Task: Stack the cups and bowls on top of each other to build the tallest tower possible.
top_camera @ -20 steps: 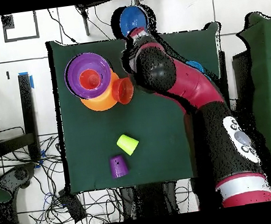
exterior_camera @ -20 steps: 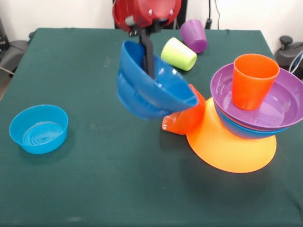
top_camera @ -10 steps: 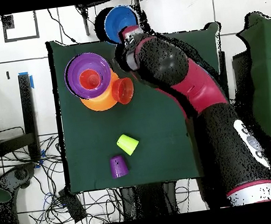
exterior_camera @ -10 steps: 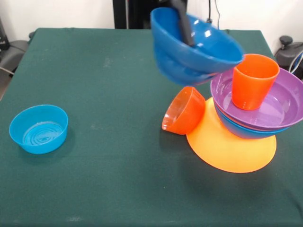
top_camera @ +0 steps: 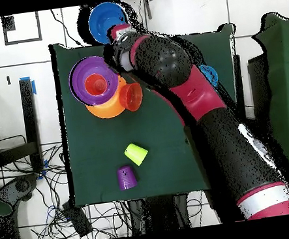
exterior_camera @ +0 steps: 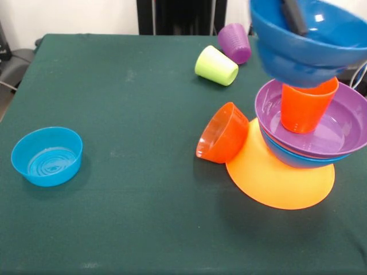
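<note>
- My gripper [exterior_camera: 295, 16] holds a blue bowl [exterior_camera: 309, 43] high up, on the front camera's side of the orange cup [exterior_camera: 304, 106].
- That cup stands upright in the purple bowl [exterior_camera: 344, 129] on the tower [exterior_camera: 298, 154].
- A small orange bowl [exterior_camera: 222, 134] leans against the tower's base.

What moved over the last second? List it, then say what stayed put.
The gripper carried the blue bowl from over the table's middle up and across; it now hangs high up, on the front camera's side of the orange cup in the tower, still gripped by its rim. The tipped small orange bowl, light blue bowl, green cup and purple cup have not moved.
</note>
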